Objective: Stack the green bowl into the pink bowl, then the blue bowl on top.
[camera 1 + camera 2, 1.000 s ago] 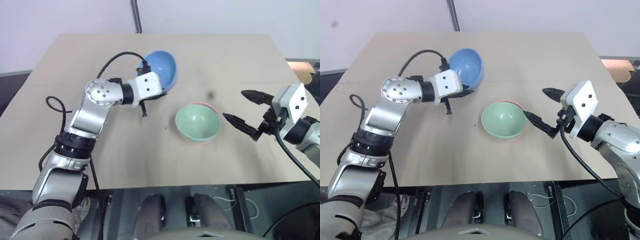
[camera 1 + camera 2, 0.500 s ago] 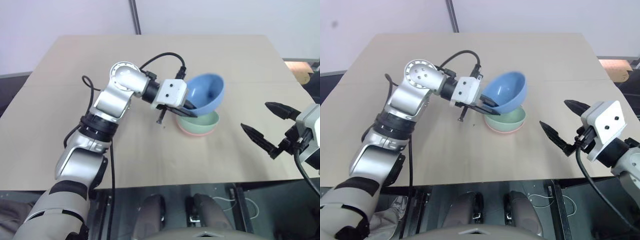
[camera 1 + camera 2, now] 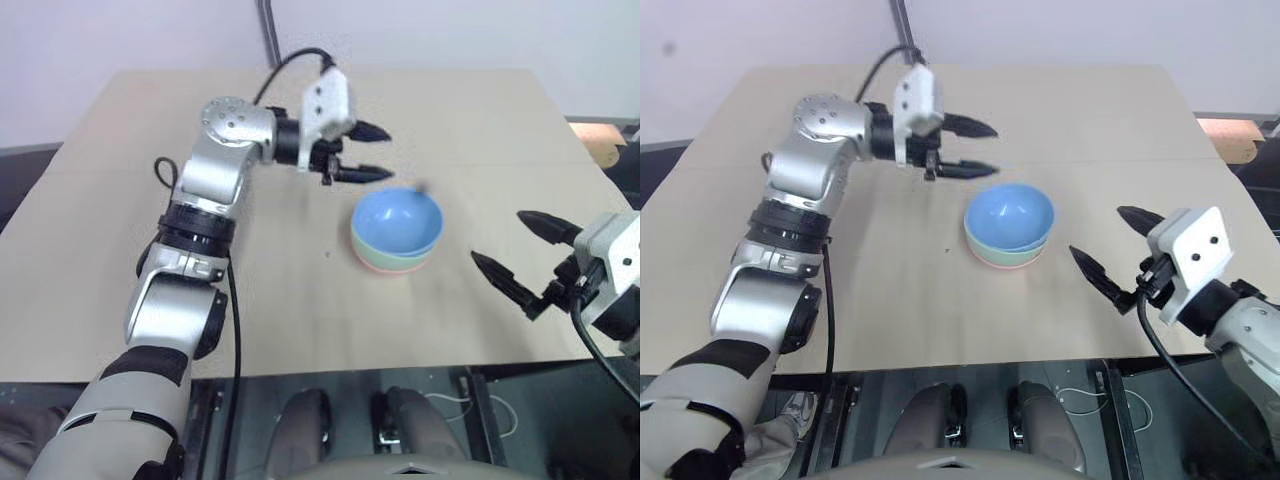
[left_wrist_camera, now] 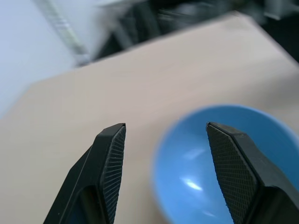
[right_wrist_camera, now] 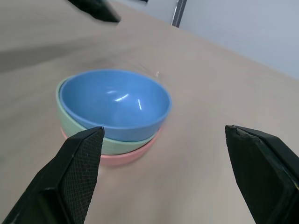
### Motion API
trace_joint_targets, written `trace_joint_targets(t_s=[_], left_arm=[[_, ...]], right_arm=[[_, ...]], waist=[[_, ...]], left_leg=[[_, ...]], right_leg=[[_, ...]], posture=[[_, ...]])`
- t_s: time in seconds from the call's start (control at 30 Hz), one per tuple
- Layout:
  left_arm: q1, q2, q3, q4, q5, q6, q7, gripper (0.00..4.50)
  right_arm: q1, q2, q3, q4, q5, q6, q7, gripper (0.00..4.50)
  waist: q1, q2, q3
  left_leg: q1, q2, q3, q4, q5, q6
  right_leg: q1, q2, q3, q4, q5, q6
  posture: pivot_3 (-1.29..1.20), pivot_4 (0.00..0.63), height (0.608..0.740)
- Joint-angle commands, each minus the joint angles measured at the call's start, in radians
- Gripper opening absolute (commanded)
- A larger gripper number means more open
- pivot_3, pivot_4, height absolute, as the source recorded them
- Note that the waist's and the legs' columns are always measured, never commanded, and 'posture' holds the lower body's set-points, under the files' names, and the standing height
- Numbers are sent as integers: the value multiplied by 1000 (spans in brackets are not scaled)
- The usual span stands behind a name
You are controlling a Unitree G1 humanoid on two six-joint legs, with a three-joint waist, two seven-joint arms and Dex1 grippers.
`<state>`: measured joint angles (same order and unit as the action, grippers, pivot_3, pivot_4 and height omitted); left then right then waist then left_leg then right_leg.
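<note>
We counted three bowls: blue bowl (image 3: 397, 222) sat upright atop green bowl (image 5: 74, 125), in pink bowl (image 5: 122, 157). Left gripper (image 3: 372, 152) beside the stack gaped empty; right gripper (image 3: 520, 254) stood wide, empty.

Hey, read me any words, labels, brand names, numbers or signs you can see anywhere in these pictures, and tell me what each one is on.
None: no readable text anywhere.
The blue bowl, green bowl and pink bowl are plain.
The table bears no markings.
The left gripper and right gripper carry no lettering.
</note>
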<state>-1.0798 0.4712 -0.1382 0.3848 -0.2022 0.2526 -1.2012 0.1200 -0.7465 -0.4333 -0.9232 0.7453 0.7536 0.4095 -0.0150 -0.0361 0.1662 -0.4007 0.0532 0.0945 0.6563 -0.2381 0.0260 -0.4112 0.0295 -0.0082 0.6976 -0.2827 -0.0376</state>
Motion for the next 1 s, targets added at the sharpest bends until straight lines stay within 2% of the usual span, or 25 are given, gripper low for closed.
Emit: trace_joint_targets(t_s=[0.03,0.1,0.17,0.27,0.4,0.53,0.73,0.9,1.0], left_arm=[[87,17,100,-102,-36,101,139,3598],[169,40,146,-204,-51,176,203,4459],[240,58,173,-309,-67,239,246,4459],[391,57,257,-488,-96,347,373,4459],[594,3,362,-666,-150,300,473,4459],[747,18,424,-739,-184,212,461,4459],[933,181,532,-740,-294,202,294,4459],[1018,264,596,-710,-369,207,209,4459],[1040,293,597,-669,-378,191,167,4459]], right_arm=[[-57,3,45,81,-4,-58,59,4500],[-79,11,63,147,-14,-90,99,4500],[-72,2,73,191,-38,-120,142,4500],[-63,-1,112,291,-155,-208,168,4500],[-45,2,118,368,-219,-272,204,4500],[-25,6,76,408,-208,-299,248,4500],[127,-55,-124,396,-119,-279,403,4500],[205,-71,-232,388,-58,-263,489,4500],[213,-79,-248,392,-46,-260,508,4500]], waist=[[-2,0,0],[-6,0,0],[-3,0,0],[4,0,0],[7,0,0],[6,0,0],[5,1,0],[4,0,-1],[5,1,-1]], left_leg=[[0,0,0,0,0,0],[0,1,2,0,1,-1],[0,1,1,0,1,-1],[-1,1,1,-1,1,-1],[-1,0,1,-1,0,-1],[1,1,1,-1,0,-1],[4,1,1,-1,0,1],[5,1,1,-1,-2,3],[5,1,1,-1,-2,3]], right_leg=[[0,0,0,0,0,0],[0,0,1,0,0,0],[-1,0,1,0,0,0],[-1,0,1,-1,0,0],[0,-3,1,-1,0,0],[0,-2,0,1,0,0],[2,-2,0,1,0,0],[3,-3,0,1,0,0],[3,-3,-1,1,0,0]], posture=[[0,150,740],[0,150,740],[0,150,740],[0,150,740],[0,150,740],[0,150,740],[0,150,740],[0,150,740],[0,150,740]])
